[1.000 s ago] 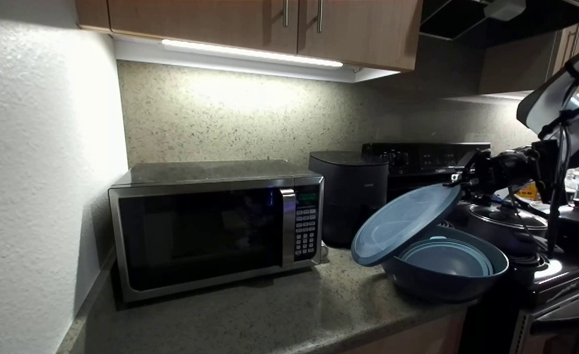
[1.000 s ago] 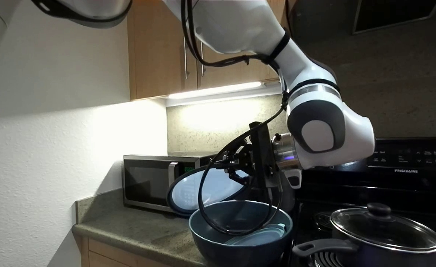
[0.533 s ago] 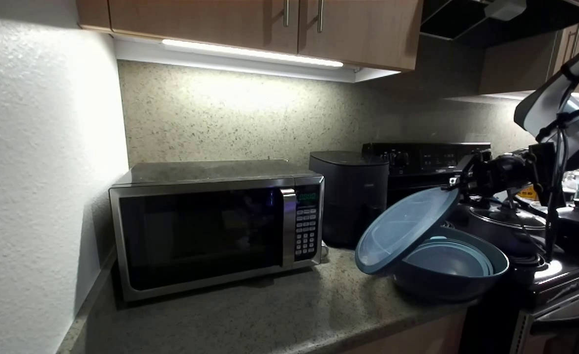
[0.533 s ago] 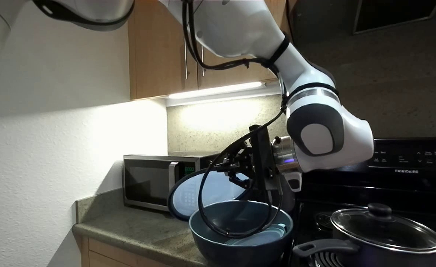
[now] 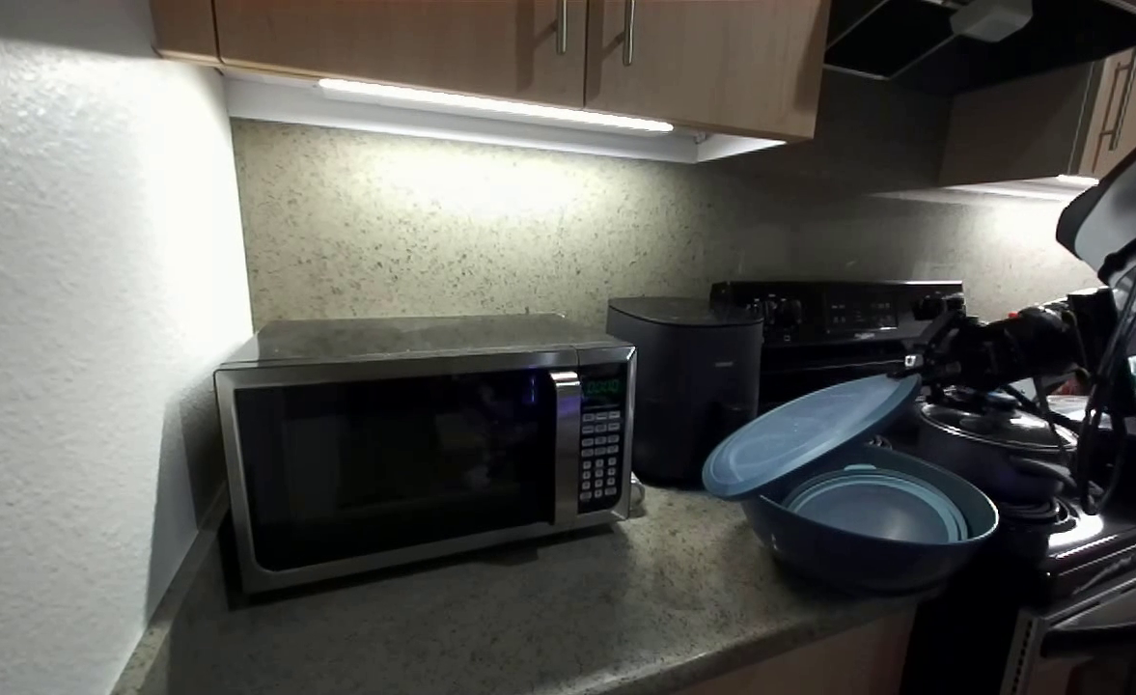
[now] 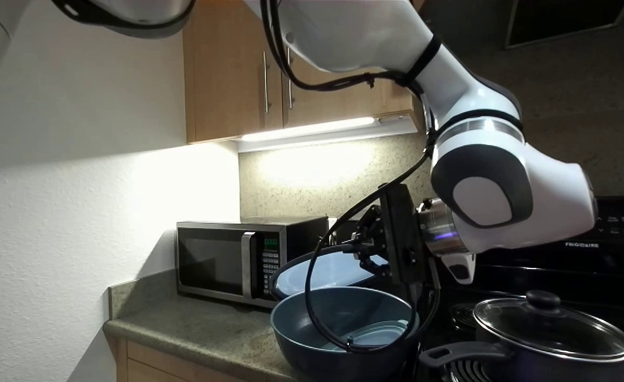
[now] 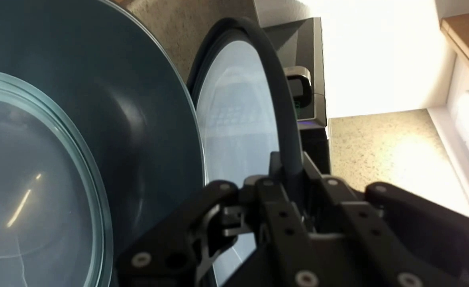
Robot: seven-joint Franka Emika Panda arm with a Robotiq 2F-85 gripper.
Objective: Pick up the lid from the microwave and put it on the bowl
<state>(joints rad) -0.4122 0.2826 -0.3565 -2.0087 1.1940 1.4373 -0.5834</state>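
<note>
The lid (image 5: 809, 434) is a wide light-blue disc held tilted, its raised side at the gripper and its low edge towards the microwave (image 5: 403, 463). My gripper (image 5: 912, 375) is shut on the lid's rim; in the wrist view the fingertips (image 7: 275, 163) pinch the rim from both sides. The lid also shows in an exterior view (image 6: 322, 273), behind the bowl (image 6: 306, 345). In the wrist view the lid (image 7: 238, 103) stands beside the bowl's rim (image 7: 196, 127); I cannot tell whether they touch. A round light-blue lidded container (image 7: 31, 191) lies inside the bowl.
A black appliance (image 5: 683, 386) stands between the microwave and the stove. Lidded dark pots (image 6: 555, 339) stand on the stove, one handle pointing at the bowl. The bowl sits at the counter's (image 5: 625, 608) end. Wall cabinets (image 6: 237, 69) hang above.
The arm has moved to the right in both exterior views, away from the microwave, carrying the lid. The lid dipped slightly, then tilted flatter, its low edge rising. The bowl has not moved.
</note>
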